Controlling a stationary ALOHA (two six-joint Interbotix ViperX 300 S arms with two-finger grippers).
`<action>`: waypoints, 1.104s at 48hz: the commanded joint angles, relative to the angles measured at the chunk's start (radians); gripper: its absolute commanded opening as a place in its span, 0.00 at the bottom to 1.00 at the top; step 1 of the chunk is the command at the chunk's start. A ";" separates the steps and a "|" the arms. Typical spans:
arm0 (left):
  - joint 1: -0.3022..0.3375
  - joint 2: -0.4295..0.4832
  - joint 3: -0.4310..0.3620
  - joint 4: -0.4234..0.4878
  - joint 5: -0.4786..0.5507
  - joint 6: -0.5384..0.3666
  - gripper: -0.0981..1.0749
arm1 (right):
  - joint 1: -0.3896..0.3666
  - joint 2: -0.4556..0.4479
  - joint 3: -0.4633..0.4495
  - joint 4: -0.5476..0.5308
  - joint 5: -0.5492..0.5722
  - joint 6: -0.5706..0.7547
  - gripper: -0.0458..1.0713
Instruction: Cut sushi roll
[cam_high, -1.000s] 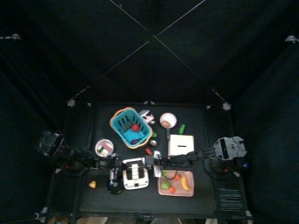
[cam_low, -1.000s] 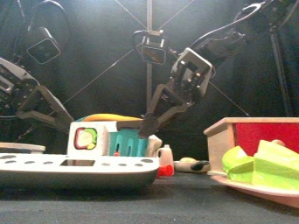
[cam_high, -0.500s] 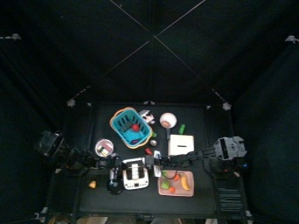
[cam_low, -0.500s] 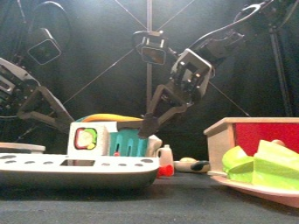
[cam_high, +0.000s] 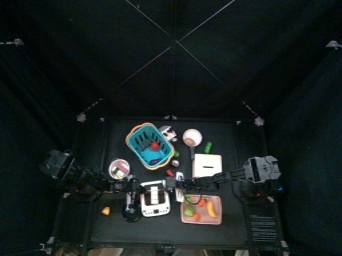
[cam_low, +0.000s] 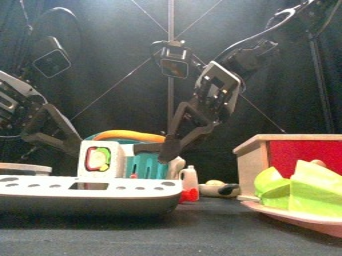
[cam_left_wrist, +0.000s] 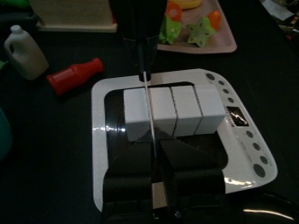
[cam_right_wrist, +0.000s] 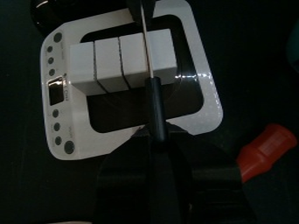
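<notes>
The sushi roll (cam_left_wrist: 176, 109) is a white block in four segments lying across a white kitchen scale with a row of buttons. In the front view its end (cam_low: 96, 158) shows a green centre. A knife (cam_right_wrist: 152, 114) with a black handle is held in my right gripper (cam_right_wrist: 152, 171), which is shut on it. Its thin blade (cam_left_wrist: 142, 79) lies across the roll at a seam between segments. My left gripper (cam_left_wrist: 158, 166) sits over the scale's edge just beside the roll, jaws close together with the knife's blade seen between them.
A teal basket (cam_high: 147, 143) stands behind the scale. A pink plate (cam_high: 201, 210) of green food lies at the front right, beside a red and white box (cam_low: 287, 150). A red bottle (cam_left_wrist: 76, 74) and a white bottle (cam_left_wrist: 24, 52) lie near the scale.
My right arm has dipped slightly with the knife. The left arm has dipped slightly too; the scale and the roll have stayed where they were.
</notes>
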 joint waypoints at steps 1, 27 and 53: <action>0.002 0.000 -0.025 0.002 -0.006 -0.002 0.41 | -0.012 -0.015 -0.038 0.005 -0.005 0.003 0.42; 0.000 0.055 -0.052 0.002 0.025 -0.005 0.41 | -0.006 0.008 -0.037 0.032 0.000 0.003 0.42; 0.003 0.066 -0.054 -0.023 0.025 0.002 0.41 | -0.006 0.018 -0.051 0.035 0.000 0.002 0.42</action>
